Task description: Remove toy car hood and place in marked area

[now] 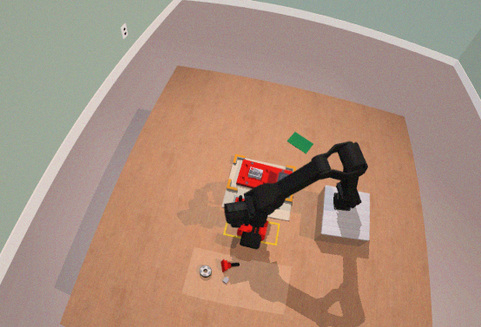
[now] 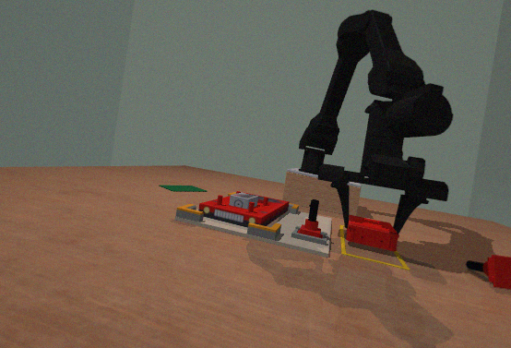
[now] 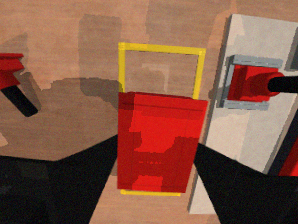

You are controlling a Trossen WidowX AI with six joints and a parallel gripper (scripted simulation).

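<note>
red hood gripped between the two black fingers of the gripper, jaws closed on its sides. low over the yellow marked area on the table, near end of the hood inside the outline, far part of the outline uncovered in the wrist view. cannot tell whether touching the table top. just beside the area, the pale base plate with the toy car, engine block exposed, and a red holder with black peg. further off, a green patch, a red piece with black pin and a small metal wheel. arm base on a grey block.
</note>
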